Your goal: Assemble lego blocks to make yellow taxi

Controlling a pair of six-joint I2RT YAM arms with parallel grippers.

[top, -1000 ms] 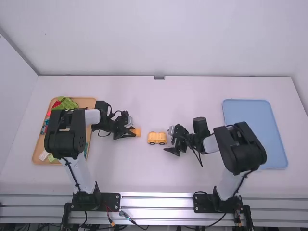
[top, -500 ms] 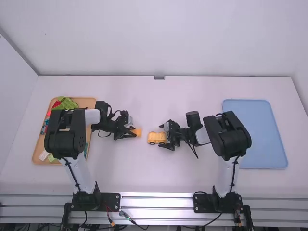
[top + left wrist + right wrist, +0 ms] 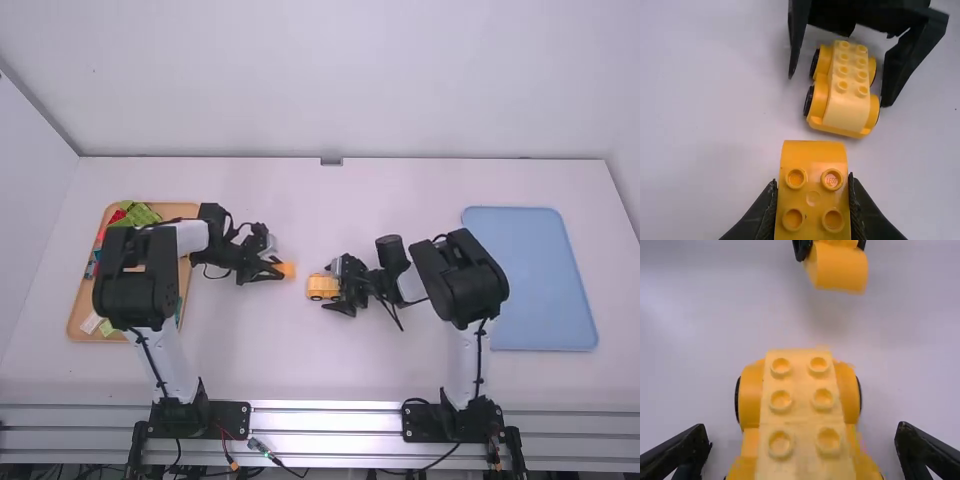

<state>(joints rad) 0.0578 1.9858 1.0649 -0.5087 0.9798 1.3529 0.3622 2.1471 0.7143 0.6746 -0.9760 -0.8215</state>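
Observation:
My left gripper (image 3: 279,270) is above the table left of the car, shut on an orange block (image 3: 288,270). In the left wrist view, my left gripper (image 3: 813,200) pinches that studded, curved-ended block (image 3: 813,187). A yellow car body (image 3: 322,287) with black wheels and light yellow studded bricks on top stands on the table, as the car (image 3: 847,90) does in the left wrist view. My right gripper (image 3: 333,287) is open around the car's right part. In the right wrist view, my right gripper (image 3: 802,445) has one finger on either side of the car (image 3: 800,410), with gaps between.
A tan tray (image 3: 80,318) with green, red and other bricks lies at the left, partly under the left arm. On the right a blue tray (image 3: 520,240) lies behind and beside the right arm. The white table (image 3: 300,370) surrounds the car.
My right gripper has moved left from beside the car to over it, its fingers now flanking the body. The car appears shifted very slightly left. The left arm has barely moved, still holding its block.

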